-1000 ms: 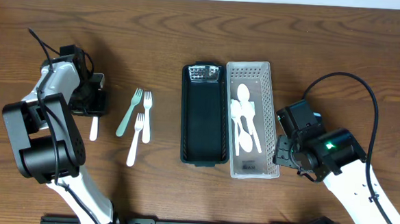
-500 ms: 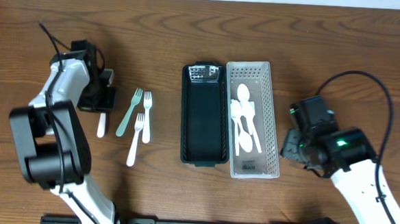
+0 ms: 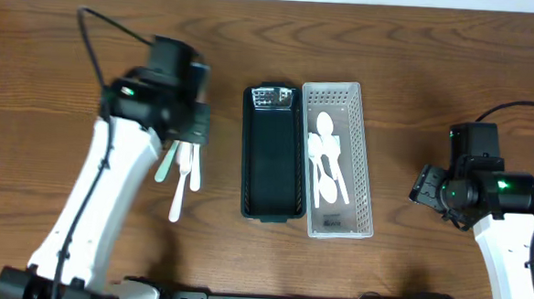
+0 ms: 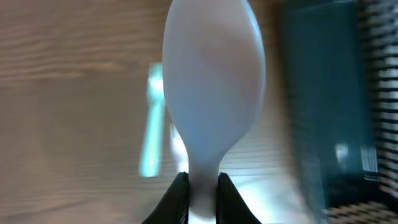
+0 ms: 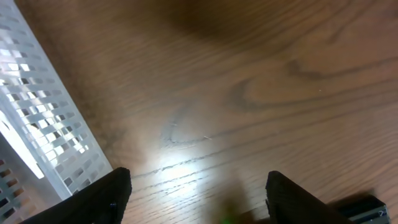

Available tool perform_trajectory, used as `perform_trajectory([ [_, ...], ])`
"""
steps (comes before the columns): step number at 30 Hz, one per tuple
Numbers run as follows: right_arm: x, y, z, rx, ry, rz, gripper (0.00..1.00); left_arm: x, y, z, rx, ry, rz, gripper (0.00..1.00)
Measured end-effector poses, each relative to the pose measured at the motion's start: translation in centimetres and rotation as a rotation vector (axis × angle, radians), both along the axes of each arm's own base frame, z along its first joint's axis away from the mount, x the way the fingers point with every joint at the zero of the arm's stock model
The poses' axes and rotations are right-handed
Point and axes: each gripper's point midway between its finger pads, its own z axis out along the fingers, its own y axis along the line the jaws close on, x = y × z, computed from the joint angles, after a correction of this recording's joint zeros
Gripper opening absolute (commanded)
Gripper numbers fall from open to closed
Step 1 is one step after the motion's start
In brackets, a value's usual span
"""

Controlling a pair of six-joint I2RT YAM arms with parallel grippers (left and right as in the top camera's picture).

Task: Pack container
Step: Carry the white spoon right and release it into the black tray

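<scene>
My left gripper (image 4: 202, 186) is shut on the handle of a white plastic spoon (image 4: 211, 81), with the bowl pointing away from the camera. In the overhead view this gripper (image 3: 195, 126) hovers over the forks, left of the black container (image 3: 271, 159), and hides the spoon. A white slotted basket (image 3: 368, 146) beside the container holds several white spoons (image 3: 326, 162). My right gripper (image 5: 199, 193) is open and empty over bare wood, right of the basket (image 5: 37, 112). It also shows in the overhead view (image 3: 427, 187).
A teal fork (image 3: 166, 162) and two white forks (image 3: 181, 186) lie on the table left of the container. The teal fork (image 4: 152, 124), the container (image 4: 323, 106) and the basket (image 4: 379, 62) show blurred in the left wrist view.
My left gripper has lifted the white spoon from the far left and carried it right, over the forks. My right arm has drawn back to the right, away from the basket.
</scene>
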Motion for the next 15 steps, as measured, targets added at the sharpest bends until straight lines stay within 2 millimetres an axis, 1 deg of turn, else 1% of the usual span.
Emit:
perform_trajectory([
  [2, 0.0, 0.0, 0.0, 0.001, 0.001, 0.004, 0.74, -0.7, -2.5, 0.4, -0.029, -0.009, -0.016, 0.06],
  [5, 0.0, 0.0, -0.1, 0.002, 0.004, 0.008, 0.75, -1.5, -6.0, 0.4, -0.076, -0.012, -0.019, 0.06],
  [9, 0.0, 0.1, -0.4, 0.004, 0.02, 0.014, 0.75, -1.5, -9.6, -0.1, -0.12, -0.026, -0.034, 0.06],
  [12, 0.1, 0.1, -0.7, 0.006, 0.034, 0.014, 0.75, -1.2, -11.2, -1.5, -0.126, -0.004, -0.031, 0.06],
  [15, 0.1, 0.2, -0.8, 0.011, 0.042, 0.016, 0.75, -0.6, -11.9, -3.2, -0.119, 0.028, -0.01, 0.06],
])
